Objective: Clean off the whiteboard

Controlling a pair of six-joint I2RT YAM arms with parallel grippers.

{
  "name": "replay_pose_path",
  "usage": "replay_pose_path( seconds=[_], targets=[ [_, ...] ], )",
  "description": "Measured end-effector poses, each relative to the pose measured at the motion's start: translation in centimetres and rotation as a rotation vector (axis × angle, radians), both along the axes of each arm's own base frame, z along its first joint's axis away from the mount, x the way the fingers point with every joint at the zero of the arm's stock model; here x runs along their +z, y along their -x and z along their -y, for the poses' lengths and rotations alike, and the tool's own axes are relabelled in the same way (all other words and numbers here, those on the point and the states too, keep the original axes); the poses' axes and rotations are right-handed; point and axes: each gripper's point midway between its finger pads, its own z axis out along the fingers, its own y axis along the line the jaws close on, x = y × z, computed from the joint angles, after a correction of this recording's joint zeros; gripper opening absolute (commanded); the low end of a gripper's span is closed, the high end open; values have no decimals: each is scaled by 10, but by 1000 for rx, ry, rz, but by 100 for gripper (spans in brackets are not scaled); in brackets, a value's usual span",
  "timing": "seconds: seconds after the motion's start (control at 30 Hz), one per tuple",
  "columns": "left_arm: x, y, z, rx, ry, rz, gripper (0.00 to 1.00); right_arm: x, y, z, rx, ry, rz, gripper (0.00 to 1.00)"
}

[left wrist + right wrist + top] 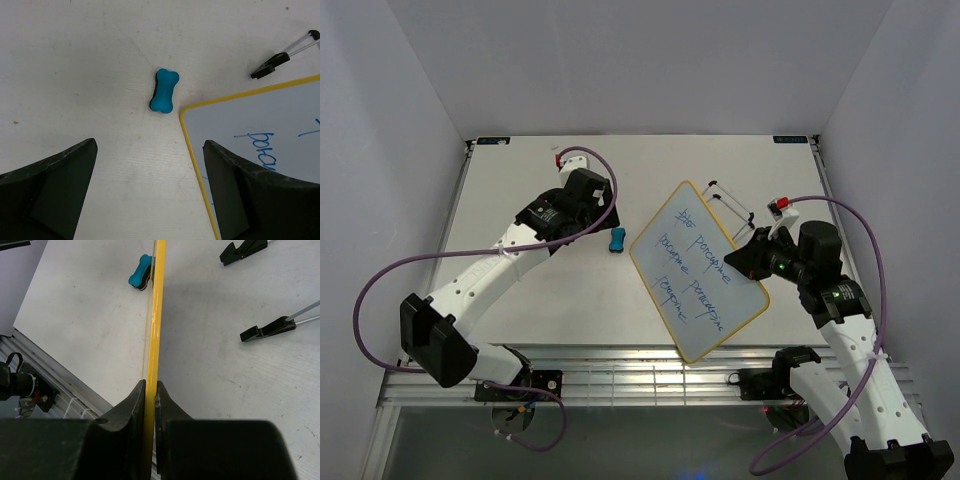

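Whiteboard (pixel 698 272) sits centre-right, skewed diagonal, near corner hanging past the table (pixel 520 200) edge over the alu rails (pixel 620 380). R gripper (pixel 150 390) has its jaws pinched together on the board's yellow frame at the right edge; wrist cam sees the board edge-on, lifted off the surface on that side. Face has blue handwritten lines, unerased. Blue bone-shaped eraser (pixel 164 90) lies flat on the table just left of the board's left corner, not touching it. L gripper (pixel 150 144) hovers over that spot, jaws wide apart, nothing betw. them. Black-tipped wire feet (pixel 730 200) stick out at the board's far-right side.
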Motion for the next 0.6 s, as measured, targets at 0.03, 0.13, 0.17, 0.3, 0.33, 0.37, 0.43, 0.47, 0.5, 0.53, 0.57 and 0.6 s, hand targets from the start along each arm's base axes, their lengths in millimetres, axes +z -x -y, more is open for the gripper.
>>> replay_pose_path(
  seconds=[0.03, 0.13, 0.17, 0.3, 0.33, 0.37, 0.43, 0.47, 0.5, 0.53, 0.57, 0.6],
  targets=[
    [0, 0, -1, -2, -4, 0, 98, 0, 0, 0, 0, -1, -1, 8],
    [0, 3, -5, 5, -21, -3, 98, 1, -1, -1, 2, -2, -3, 8],
    [2, 3, -7, 10, -19, 4, 98, 2, -1, -1, 3, -2, -2, 8],
    [0, 15, -18, 18, -16, 16, 98, 2, 0, -1, 6, -1, -4, 8],
    [-2, 18, -19, 15, -16, 13, 98, 3, 1, -1, 8, 0, -3, 8],
    [-4, 19, -19, 13, -18, 7, 98, 4, 2, -1, 10, 1, -1, 8],
    [-12, 15, -14, 5, -20, -9, 98, 7, 5, 0, 12, 4, 6, 8],
    [-18, 12, -10, 1, -22, -21, 98, 8, 6, 1, 14, 8, 10, 8],
    [-25, 10, -8, -2, -29, -38, 98, 9, 7, 2, 14, 13, 14, 8],
    [-35, 8, -5, -4, -39, -59, 98, 10, 8, 2, 13, 19, 16, 8],
    [-45, 5, -2, -6, -52, -83, 98, 11, 8, 3, 14, 26, 17, 8],
    [-59, 4, 0, -6, -72, -114, 98, 12, 7, 4, 13, 33, 19, 8]
  ],
)
